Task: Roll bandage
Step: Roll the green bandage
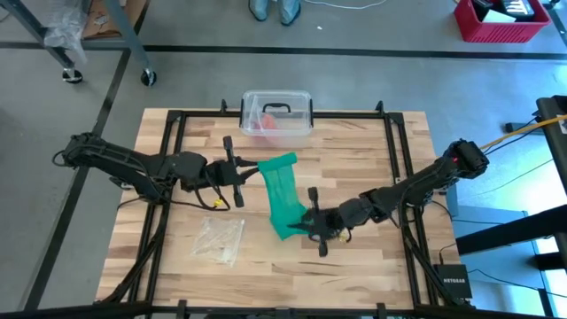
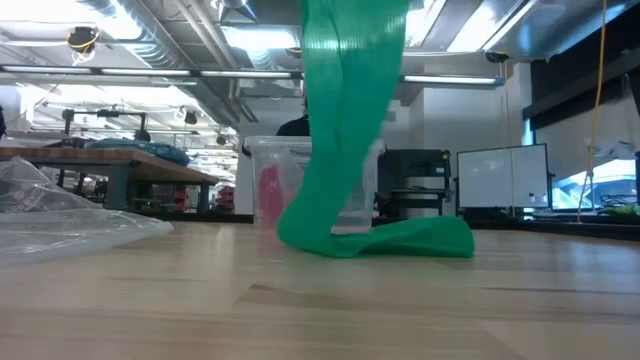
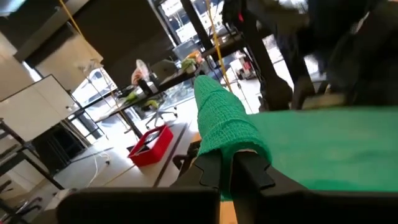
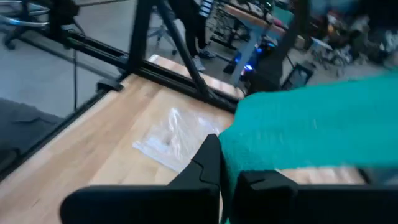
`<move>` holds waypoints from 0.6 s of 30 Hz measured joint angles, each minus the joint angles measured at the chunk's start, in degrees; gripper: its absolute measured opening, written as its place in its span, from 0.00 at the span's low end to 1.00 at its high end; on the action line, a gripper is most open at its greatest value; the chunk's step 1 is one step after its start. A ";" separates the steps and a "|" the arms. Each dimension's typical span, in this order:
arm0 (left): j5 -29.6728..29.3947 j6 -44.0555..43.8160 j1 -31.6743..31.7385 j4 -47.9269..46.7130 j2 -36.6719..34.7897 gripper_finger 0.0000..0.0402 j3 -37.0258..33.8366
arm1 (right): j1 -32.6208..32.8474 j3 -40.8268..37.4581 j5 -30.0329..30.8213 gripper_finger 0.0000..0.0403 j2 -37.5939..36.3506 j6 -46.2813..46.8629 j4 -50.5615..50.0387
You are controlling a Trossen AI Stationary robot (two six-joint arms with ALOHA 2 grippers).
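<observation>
High view: even, bright overhead light, soft short shadows under both arms on the worktop (image 1: 354,151), no hard glare, all fairly sharp. Low view: ceiling strip lights (image 2: 255,38) blown out w/ glare up top; bright window far right; worktop front edge soft, out of focus; bandage (image 2: 345,140) crisp enough, backlit. Left wrist view: strong daylight from windows behind, background washed; dark arm parts beyond the bandage motion-blurred, near claw (image 3: 233,171) dark. Right wrist view: blurred throughout, bandage (image 4: 311,127) smeared, background mushy, blue light spots beyond the worktop edge
</observation>
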 joint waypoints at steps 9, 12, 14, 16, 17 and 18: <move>-0.01 0.83 0.09 -2.26 0.00 0.01 0.00 | 4.98 18.88 5.21 0.01 -0.62 -10.79 -17.25; 0.19 1.14 0.24 -3.45 0.00 0.01 0.00 | 4.90 23.49 5.37 0.01 -0.62 -12.28 -19.58; 0.38 1.25 0.24 -3.59 0.00 0.02 0.00 | 4.72 25.93 5.43 0.01 -0.62 -13.99 -20.92; 1.21 1.84 0.24 -3.57 0.23 0.02 0.01 | 4.40 27.98 5.40 0.01 -0.62 -15.90 -20.99; 1.48 2.08 0.24 -3.44 0.51 0.02 0.02 | 4.01 29.00 5.35 0.01 -0.62 -17.16 -21.03; 1.61 2.45 0.24 -3.45 0.82 0.02 0.02 | 3.90 30.14 5.38 0.01 -0.62 -18.47 -21.06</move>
